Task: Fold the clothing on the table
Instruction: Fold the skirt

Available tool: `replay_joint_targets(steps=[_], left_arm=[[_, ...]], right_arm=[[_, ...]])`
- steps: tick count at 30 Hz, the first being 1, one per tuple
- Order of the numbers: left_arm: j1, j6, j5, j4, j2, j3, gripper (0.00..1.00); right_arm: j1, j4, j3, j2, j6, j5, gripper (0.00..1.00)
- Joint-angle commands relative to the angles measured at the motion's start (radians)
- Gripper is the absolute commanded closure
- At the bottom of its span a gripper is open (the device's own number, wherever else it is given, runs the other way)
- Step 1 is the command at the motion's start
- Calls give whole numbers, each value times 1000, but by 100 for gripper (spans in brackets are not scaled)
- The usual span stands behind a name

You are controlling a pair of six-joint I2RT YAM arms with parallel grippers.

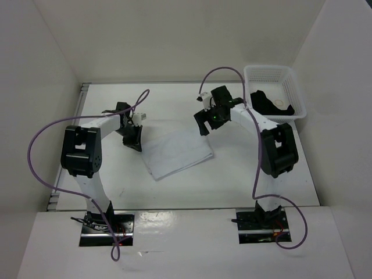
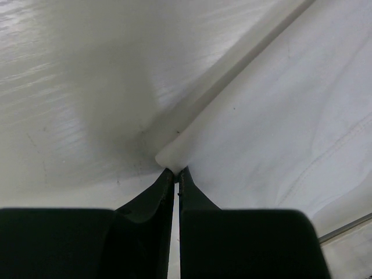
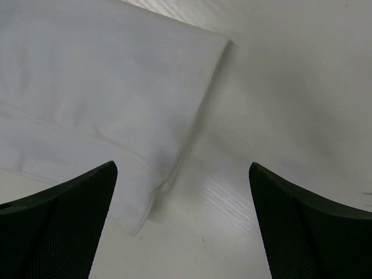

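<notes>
The clothing (image 1: 177,154) is judged limp and light, best taken at corners; one is pinched by the left gripper (image 2: 176,172); the right gripper (image 3: 181,168) is spread wide.

From above, you are seeing the left gripper (image 1: 135,144) covering the left corner of the clothing (image 1: 177,154), so its fingertips are hiding under its own body. At both wrists the clothing is running out of frame, and the fingers (image 3: 58,226) are getting cut off at the bottom edge. In the basket (image 1: 268,68), the small pale thing (image 1: 281,103) beside the black garment (image 1: 268,104) is showing too small to name.
</notes>
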Motion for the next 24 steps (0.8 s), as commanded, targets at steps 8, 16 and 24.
replay_joint_targets(steps=[8,16,24], left_arm=[[87,-15,23,31,35,2,97],[96,-15,32,31,35,2,97],[96,-6,32,22,35,2,97]], right_arm=[[-32,45,104,217,73,-78,31],[-50,45,84,247,73,-222,38],[-50,45,84,317,64,-329,38]])
